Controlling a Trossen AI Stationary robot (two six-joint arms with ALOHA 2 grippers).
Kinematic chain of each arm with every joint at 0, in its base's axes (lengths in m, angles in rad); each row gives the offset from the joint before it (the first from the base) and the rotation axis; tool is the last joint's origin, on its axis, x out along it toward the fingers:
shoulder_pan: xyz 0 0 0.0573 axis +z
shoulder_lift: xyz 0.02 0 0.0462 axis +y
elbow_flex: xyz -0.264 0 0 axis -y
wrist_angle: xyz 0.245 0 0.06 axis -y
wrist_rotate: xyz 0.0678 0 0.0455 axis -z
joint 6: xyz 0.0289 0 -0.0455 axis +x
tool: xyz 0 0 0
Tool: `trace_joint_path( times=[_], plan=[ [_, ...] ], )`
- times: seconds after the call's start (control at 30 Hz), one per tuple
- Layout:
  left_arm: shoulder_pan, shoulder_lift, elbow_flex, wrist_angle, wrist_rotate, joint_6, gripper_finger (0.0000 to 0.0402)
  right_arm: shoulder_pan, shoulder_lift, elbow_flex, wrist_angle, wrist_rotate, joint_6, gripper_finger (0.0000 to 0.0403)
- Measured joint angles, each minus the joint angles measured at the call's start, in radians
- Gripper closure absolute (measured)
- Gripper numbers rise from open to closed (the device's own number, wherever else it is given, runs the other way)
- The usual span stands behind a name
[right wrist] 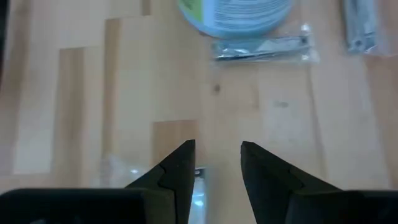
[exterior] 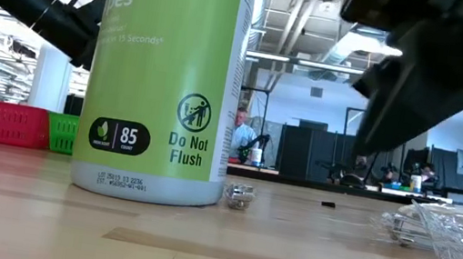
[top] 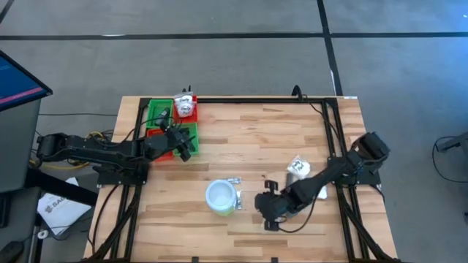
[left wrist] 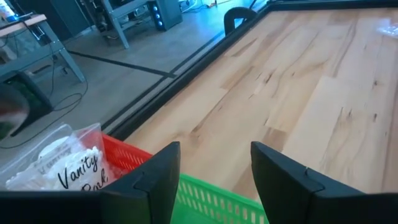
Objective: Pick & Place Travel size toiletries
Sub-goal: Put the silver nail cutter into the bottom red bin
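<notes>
The toiletries left on the counter [top: 256,139] look light, thin and slippery: a clear sachet [right wrist: 261,48] holding a slim dark stick lies flat just beside the round wipes tub [top: 221,197], and a crinkly clear packet [top: 297,166] lies near the right arm. The right gripper [right wrist: 217,163] hovers low over the wood near the tub, its fingers parted and empty; film this flat would best be pinched across the stiffer stick inside, since it may slide or buckle. The left gripper [left wrist: 214,168] hangs over the red and green tray [top: 157,120], fingers apart, holding nothing.
</notes>
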Motion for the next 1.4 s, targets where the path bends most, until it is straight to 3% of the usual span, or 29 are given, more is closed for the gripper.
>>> trace_joint_path(
  times=[0.43, 1.0, 1.1, 1.27, 1.4],
  plan=[
    [0.000, 0.000, 0.000, 0.008, 0.000, -0.026, 0.0221, 0.073, 0.016, -0.001, -0.004, 0.007, 0.125, 0.0283],
    [0.000, 0.001, -0.001, 0.010, -0.001, -0.026, 0.0222, 0.070, 0.113, -0.002, -0.044, -0.026, 0.189, 0.0285],
    [0.000, 0.001, -0.001, 0.010, -0.001, -0.026, 0.0222, 0.070, 0.113, -0.003, -0.052, -0.026, 0.189, 0.0300],
    [0.000, 0.001, -0.001, 0.011, -0.001, -0.026, 0.0222, 0.069, 0.111, -0.002, -0.074, -0.026, 0.188, 0.0363],
    [0.000, 0.001, -0.001, 0.011, -0.001, -0.026, 0.0222, 0.069, 0.111, 0.002, -0.081, -0.026, 0.173, 0.0363]
  ],
)
